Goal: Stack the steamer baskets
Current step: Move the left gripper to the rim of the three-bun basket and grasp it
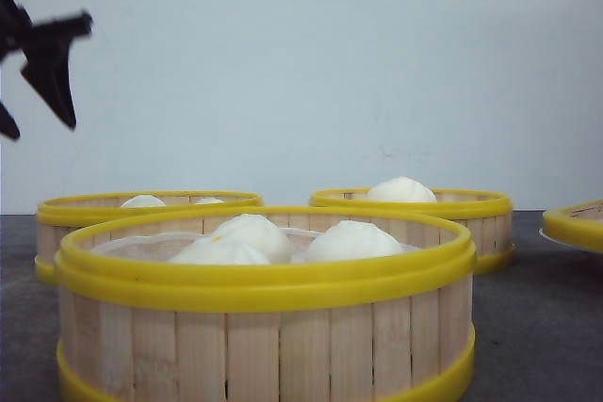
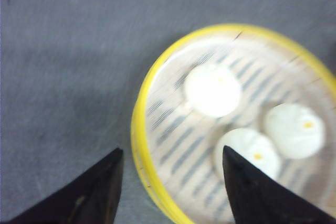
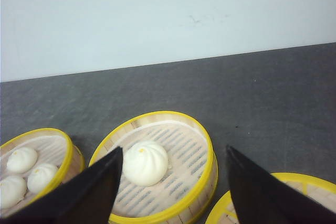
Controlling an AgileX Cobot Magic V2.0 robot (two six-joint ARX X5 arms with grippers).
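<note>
**Q:** Baskets on the table: where does each one sit?

**R:** Steamer baskets with yellow rims stand on a dark grey table (image 1: 537, 317). The nearest basket (image 1: 264, 327) fills the foreground of the front view and holds three white buns (image 1: 350, 240). Behind it on the left is a second basket (image 1: 57, 218), and behind on the right a third basket (image 1: 471, 209) with a single bun (image 3: 144, 162). A fourth basket (image 1: 577, 223) shows only as a rim at the far right edge. None is stacked yet.

**Q:** What are the grippers doing?

**R:** The left gripper (image 2: 170, 182) hangs above a basket of three buns (image 2: 173, 140), its fingers spread wide and holding nothing; one finger (image 2: 94, 192) is outside the yellow rim, the other over the inside. The right gripper (image 3: 173, 182) is also parted and empty, looking down on the one-bun basket from above.

**Q:** Which step is this?

**R:** It reads as the approach before a first grasp. Next, the left gripper likely needs to descend so its fingers straddle the wall, then close firmly. Lifting should stay level, or the buns may roll.
</note>
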